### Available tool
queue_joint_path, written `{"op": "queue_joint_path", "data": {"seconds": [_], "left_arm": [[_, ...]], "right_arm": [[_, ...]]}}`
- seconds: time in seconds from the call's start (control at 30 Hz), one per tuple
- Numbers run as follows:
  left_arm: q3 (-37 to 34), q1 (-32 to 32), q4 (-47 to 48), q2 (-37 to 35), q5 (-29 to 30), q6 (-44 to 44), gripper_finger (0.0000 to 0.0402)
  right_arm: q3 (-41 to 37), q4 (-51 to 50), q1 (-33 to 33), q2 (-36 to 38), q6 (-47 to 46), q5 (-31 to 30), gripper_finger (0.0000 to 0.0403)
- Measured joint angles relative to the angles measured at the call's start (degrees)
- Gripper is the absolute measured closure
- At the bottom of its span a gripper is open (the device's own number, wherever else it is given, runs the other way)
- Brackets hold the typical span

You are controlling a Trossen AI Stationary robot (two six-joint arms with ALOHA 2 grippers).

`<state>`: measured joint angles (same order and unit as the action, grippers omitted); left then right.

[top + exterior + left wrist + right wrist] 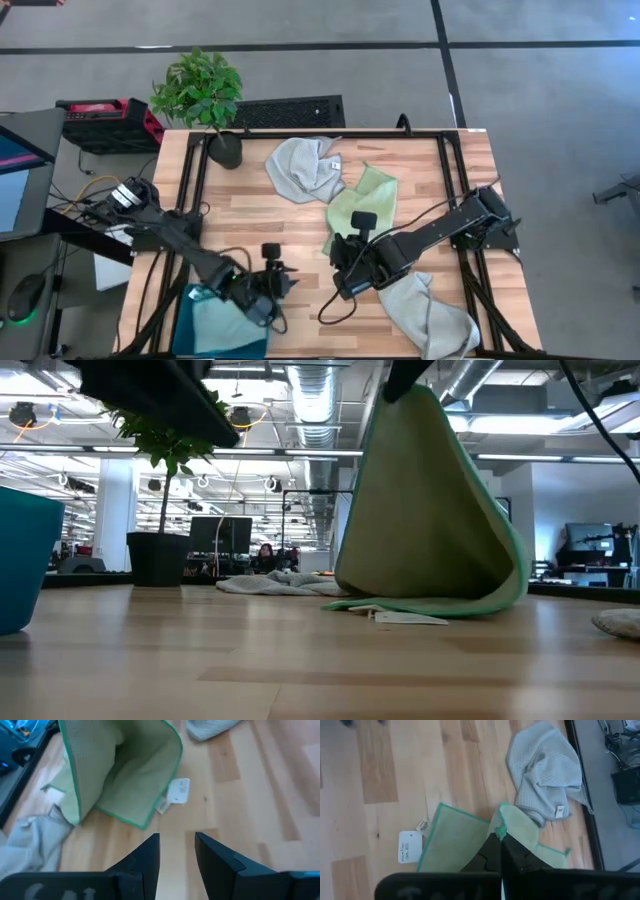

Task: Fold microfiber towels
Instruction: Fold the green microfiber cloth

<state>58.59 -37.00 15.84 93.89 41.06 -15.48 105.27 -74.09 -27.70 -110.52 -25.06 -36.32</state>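
1. Right gripper (pixel 499 842) sits over table (pixel 250 205) centre, fingers pinched on an edge of the green towel (pixel 358 212), lifting it; in the low view it hangs like a tent, bottom hem touching the wood.
2. Left gripper (pixel 176 851) is at the front left, next to the teal bin (pixel 192 310), fingers apart with nothing between them, aimed at the green towel.
3. A folded-looking blue towel (pixel 232 325) lies in or on the bin; probably finished, though I can't confirm.
4. Tagged grey towel (pixel 305 166) is crumpled at the back, near the plant (pixel 200 92), unfolded.
5. Second grey towel (pixel 430 312) is bunched at the front right, unfolded.
6. Loose white label (pixel 406 846) lies on the wood just beside the green towel.
7. Progress: maybe one of four done, green in hand and not folded, two greys left.
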Motion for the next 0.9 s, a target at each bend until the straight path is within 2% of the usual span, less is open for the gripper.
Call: {"op": "queue_joint_path", "data": {"seconds": [0.23,0.33,0.5,0.63,0.9], "left_arm": [[-4.66,6.88,-10.08,0.02,-3.09,9.97,0.0286],[-6.62,8.21,-13.62,0.02,-5.84,13.14,0.0286],[-9.63,10.04,-18.24,0.02,-7.06,19.28,0.0286],[-11.99,11.86,-23.13,0.02,-8.27,21.27,0.0286],[-13.75,15.18,-24.58,0.02,-13.71,21.97,0.0286]], "right_arm": [[3.09,-2.99,1.05,0.00,-0.01,0.00,0.0391],[4.75,-4.66,1.52,0.07,0.18,-0.02,0.0390],[7.79,-5.93,1.09,0.07,2.23,-0.02,0.0393],[9.27,-6.69,1.10,0.09,2.43,0.03,0.0391],[9.45,-6.90,1.80,0.09,2.47,0.24,0.0391]]}}
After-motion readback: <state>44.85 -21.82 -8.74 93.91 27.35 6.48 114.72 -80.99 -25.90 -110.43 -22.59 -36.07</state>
